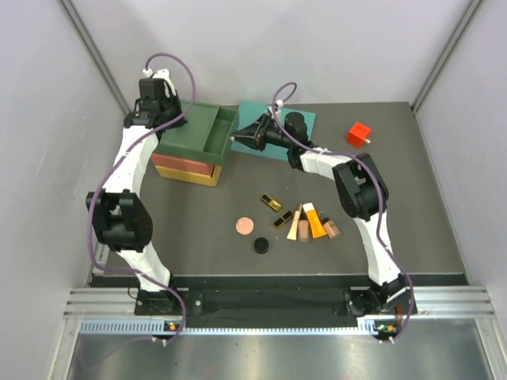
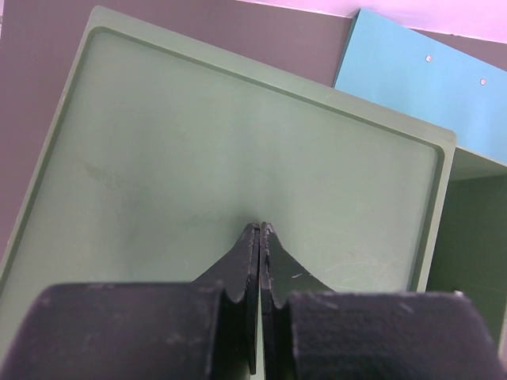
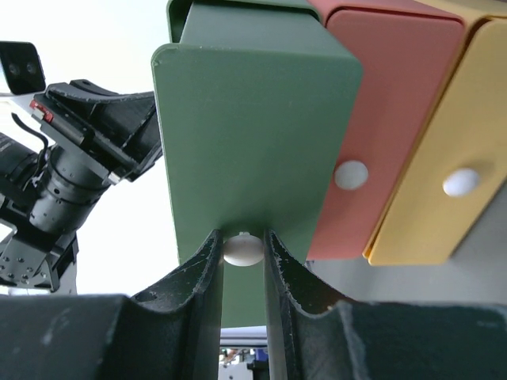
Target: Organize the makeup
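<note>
Your right gripper point(image 3: 242, 237) is clamped on the white knob point(image 3: 242, 250) of the green drawer point(image 1: 219, 132), which stands pulled out toward the teal mat point(image 1: 305, 119) at upper centre. Your left gripper point(image 2: 261, 231) is closed on nothing, its tips over the top of the drawer stack point(image 1: 186, 146). I cannot tell whether they press on it.

The makeup point(image 1: 289, 224) lies loose at lower centre, well apart from the drawer: two black-and-gold cases point(image 1: 271, 203), a pink disc point(image 1: 244, 226), a black jar point(image 1: 261, 246) and the tubes point(image 1: 315, 222).

Watch the knob. It is small and round, so a skewed pull could let it slip from the jaws. Pull too far and the drawer may come out of its slot. If the left tips are not bearing down, the whole stack may drag along with it.

For room, the table point(image 1: 206, 237) is bare between the stack and the makeup. The red cube point(image 1: 359, 134) sits off at the upper right, away from your path. The drawer's front already reaches the mat's left edge.
</note>
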You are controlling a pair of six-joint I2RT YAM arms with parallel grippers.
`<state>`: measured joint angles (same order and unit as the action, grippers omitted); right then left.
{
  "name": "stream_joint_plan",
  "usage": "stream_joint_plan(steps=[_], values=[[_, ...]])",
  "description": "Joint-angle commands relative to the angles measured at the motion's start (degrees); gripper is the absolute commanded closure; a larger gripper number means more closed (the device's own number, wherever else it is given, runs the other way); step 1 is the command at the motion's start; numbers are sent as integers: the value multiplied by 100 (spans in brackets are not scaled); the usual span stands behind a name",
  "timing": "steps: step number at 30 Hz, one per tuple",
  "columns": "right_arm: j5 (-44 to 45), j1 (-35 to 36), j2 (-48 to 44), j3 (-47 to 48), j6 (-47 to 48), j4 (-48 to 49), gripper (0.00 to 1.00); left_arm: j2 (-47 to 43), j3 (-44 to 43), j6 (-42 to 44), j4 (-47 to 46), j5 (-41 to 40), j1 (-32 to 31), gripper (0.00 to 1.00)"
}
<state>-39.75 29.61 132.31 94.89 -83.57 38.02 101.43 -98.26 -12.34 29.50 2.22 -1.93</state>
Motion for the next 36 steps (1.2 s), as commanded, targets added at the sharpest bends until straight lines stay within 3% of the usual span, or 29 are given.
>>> stream_joint_plan(steps=[1, 25, 33, 36], values=[[-306, -86, -539, -409, 218, 153, 100, 167, 52, -32, 267, -169, 9, 100], [-464, -508, -1331, -1325, 930, -295, 100, 228, -27, 38, 311, -389, 9, 100], [-481, -508, -1366, -1104, 1211, -629, 58, 237, -44, 91, 364, -415, 9, 100], [-368, -534, -1584, -1209, 1483, -1013, 51, 237, -62, 74, 355, -389, 9, 100]])
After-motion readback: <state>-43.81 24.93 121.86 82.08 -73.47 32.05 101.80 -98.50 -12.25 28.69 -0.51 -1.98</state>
